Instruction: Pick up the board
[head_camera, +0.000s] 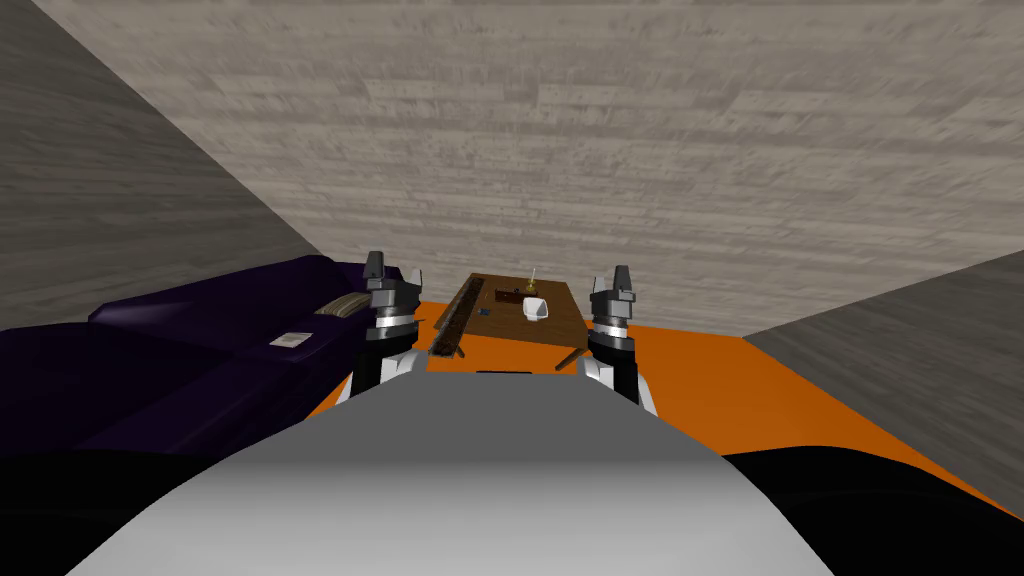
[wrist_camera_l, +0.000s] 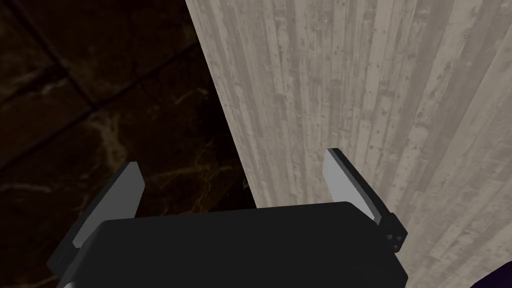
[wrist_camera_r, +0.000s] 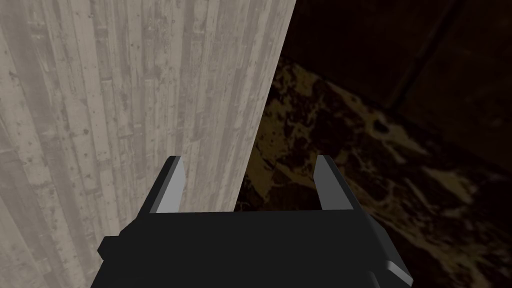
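Sofa (head_camera: 200, 350) left of table (head_camera: 563, 312); on table, board (head_camera: 453, 322) left of cup (head_camera: 535, 309); rug (head_camera: 700, 385) beneath.

White cup (head_camera: 535, 309) on brown table (head_camera: 562, 316), orange rug (head_camera: 700, 380) beneath (purple sofa (head_camera: 200, 360) left).

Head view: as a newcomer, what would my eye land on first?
Probably the bright orange rug in the middle, where a brown table carries a white cup and a long dark board along its left edge. A dark purple sofa lies to the left. The left gripper and right gripper, both open, rise either side of the table's near end.
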